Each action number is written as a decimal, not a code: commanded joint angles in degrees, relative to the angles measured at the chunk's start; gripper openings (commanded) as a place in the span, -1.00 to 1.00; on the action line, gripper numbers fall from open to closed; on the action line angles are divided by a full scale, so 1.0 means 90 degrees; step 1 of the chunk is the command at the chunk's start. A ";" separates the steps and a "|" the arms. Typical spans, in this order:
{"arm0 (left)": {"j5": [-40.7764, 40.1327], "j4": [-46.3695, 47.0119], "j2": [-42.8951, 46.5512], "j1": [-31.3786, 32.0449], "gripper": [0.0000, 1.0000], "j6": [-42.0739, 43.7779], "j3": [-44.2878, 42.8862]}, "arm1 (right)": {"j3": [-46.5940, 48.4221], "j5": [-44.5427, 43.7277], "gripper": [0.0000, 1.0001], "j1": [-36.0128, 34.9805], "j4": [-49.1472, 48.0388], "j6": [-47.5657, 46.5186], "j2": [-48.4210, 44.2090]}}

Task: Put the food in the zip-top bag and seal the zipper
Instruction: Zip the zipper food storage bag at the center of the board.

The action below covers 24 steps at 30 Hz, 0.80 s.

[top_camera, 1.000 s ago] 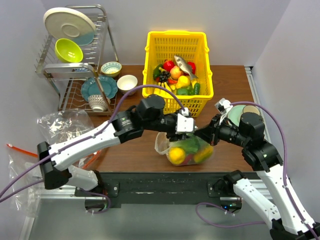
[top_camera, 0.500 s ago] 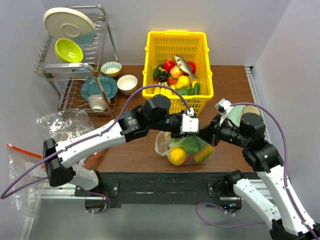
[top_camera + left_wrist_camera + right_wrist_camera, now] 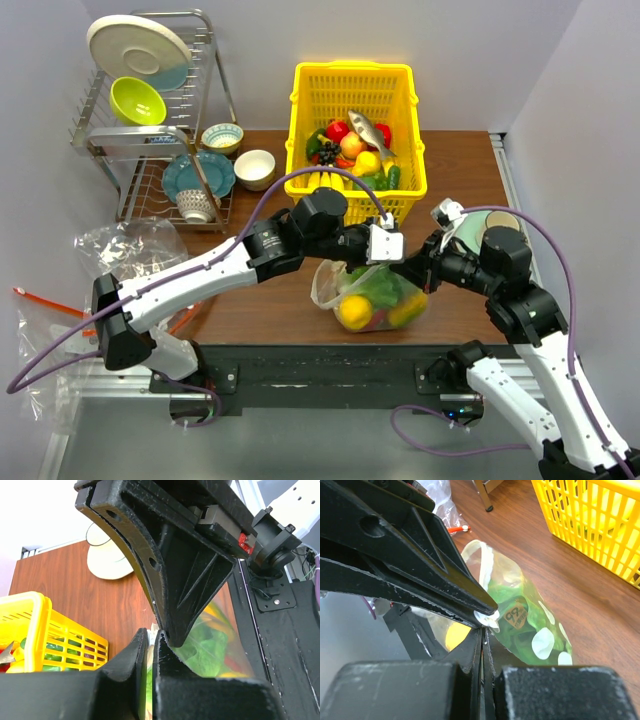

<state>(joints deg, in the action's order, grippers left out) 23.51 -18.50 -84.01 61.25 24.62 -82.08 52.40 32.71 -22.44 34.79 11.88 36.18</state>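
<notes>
Two claws, the left gripper and the right gripper, pinch the zipper of the zip-top bag, standing before the yellow basket with food inside. Sealing seems in hand; next, one must slide along the mouth.

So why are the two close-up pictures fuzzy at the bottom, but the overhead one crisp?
Left wrist view: the left end effector sits too near the lens and blurs; the top-left corner is washed out white. Right wrist view: the right end effector blurs likewise, while the bag is sharp. Top view: evenly lit, in focus throughout.
</notes>
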 commanded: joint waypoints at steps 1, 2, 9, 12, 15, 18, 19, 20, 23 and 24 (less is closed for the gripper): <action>-0.0239 0.0142 0.0018 0.0030 -1.00 -0.0011 -0.0264 | 0.0281 0.0223 -1.00 -0.0017 -0.0262 -0.0070 -0.0134; -0.0258 0.0142 0.0047 0.0030 -1.00 -0.0040 -0.0264 | 0.0271 0.0204 -1.00 -0.0017 -0.0262 -0.0080 -0.0163; -0.0034 0.0122 0.0213 0.0030 -1.00 -0.0177 -0.0342 | 0.0008 0.0184 -0.13 -0.0017 -0.0486 -0.0255 -0.0329; 0.0093 0.0122 0.0369 0.0030 -1.00 -0.0265 -0.0342 | -0.0080 0.0242 0.07 -0.0017 -0.0574 -0.0411 -0.0387; 0.0220 0.0122 0.0545 0.0030 -1.00 -0.0343 -0.0352 | -0.0110 0.0262 0.21 -0.0017 -0.0633 -0.0577 -0.0436; 0.0366 0.0209 0.0769 0.0040 -1.00 -0.0440 -0.0333 | -0.0100 0.0467 0.29 -0.0007 -0.0652 -0.0656 -0.0475; 0.0444 0.0268 0.0828 0.0040 -1.00 -0.0509 -0.0323 | -0.0100 0.0545 0.31 -0.0017 -0.0700 -0.0704 -0.0514; 0.0493 0.0298 0.0925 0.0030 -1.00 -0.0529 -0.0313 | -0.0109 0.0555 0.32 -0.0017 -0.0711 -0.0714 -0.0544; 0.0698 0.0415 0.1091 0.0040 -1.00 -0.0636 -0.0284 | -0.0100 0.0613 0.29 -0.0017 -0.0818 -0.0754 -0.0622; 0.0747 0.0444 0.1131 0.0040 -1.00 -0.0665 -0.0274 | -0.0090 0.0643 0.29 -0.0017 -0.0837 -0.0754 -0.0632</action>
<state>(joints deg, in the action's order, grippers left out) 25.89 -21.06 -78.54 61.32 20.86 -82.26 51.51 36.03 -22.48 31.03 6.61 31.55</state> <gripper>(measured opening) 0.059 0.651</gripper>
